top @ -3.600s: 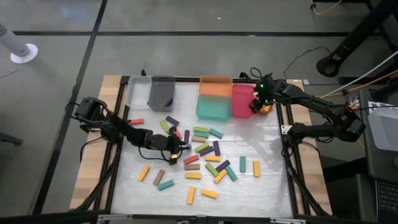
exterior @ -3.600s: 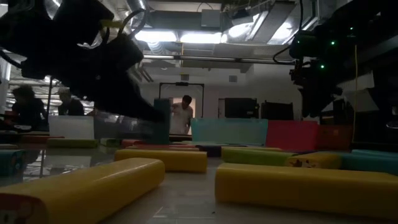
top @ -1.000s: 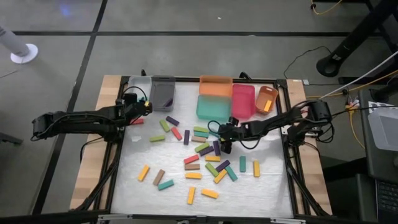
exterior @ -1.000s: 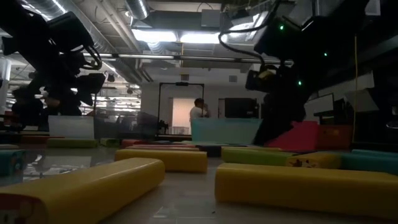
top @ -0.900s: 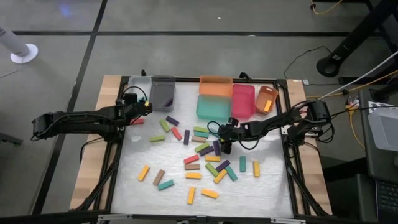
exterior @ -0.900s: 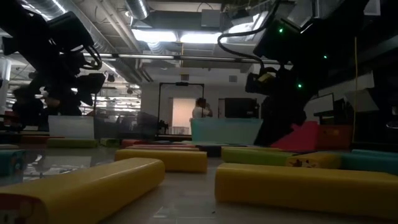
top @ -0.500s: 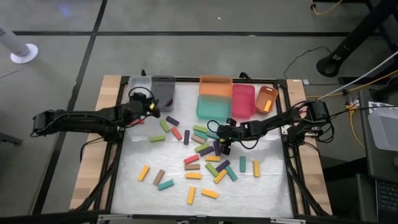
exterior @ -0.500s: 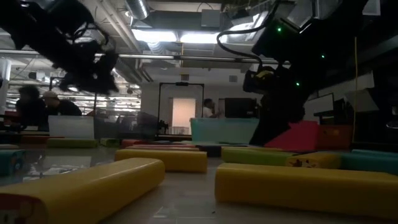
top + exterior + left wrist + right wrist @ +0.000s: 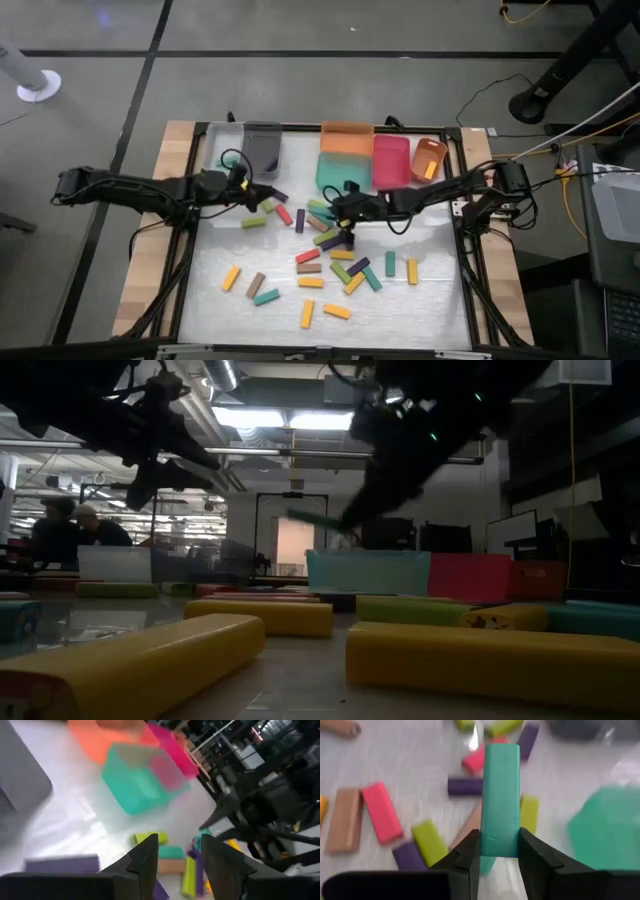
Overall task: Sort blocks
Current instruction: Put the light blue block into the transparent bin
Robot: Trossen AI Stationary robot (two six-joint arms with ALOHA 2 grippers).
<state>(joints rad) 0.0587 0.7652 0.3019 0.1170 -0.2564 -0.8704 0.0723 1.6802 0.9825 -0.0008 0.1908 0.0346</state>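
Several blocks (image 9: 322, 262) in yellow, red, green, teal, purple and brown lie flat and scattered on the white table top. My right gripper (image 9: 340, 210) hangs above their far edge, near the teal bin (image 9: 343, 172), shut on a teal block (image 9: 500, 795). In the low view that block (image 9: 318, 520) juts out of the dark gripper, high above the table. My left gripper (image 9: 250, 190) hovers left of the middle, open (image 9: 180, 862), with nothing between its fingers and loose blocks (image 9: 172, 852) on the table beyond them. My right gripper pinches the teal block's two long sides at its near end (image 9: 500, 845) between its two fingers. The block sticks out at an angle to the fingers. The block is lifted clear of the table and is held nearly level.
Along the far edge stand a grey bin (image 9: 260, 148), an orange bin (image 9: 346, 135), a pink bin (image 9: 391, 160) and a small orange-brown bin (image 9: 428, 158). A red block (image 9: 218, 195) lies near the left edge. People show in the room behind (image 9: 60, 530).
My right gripper has risen from among the blocks and gone toward the far left, near the teal bin, taking the teal block up clear of the table. My left gripper has swung from beside the grey bin toward the table's middle and tipped up nearer to level.
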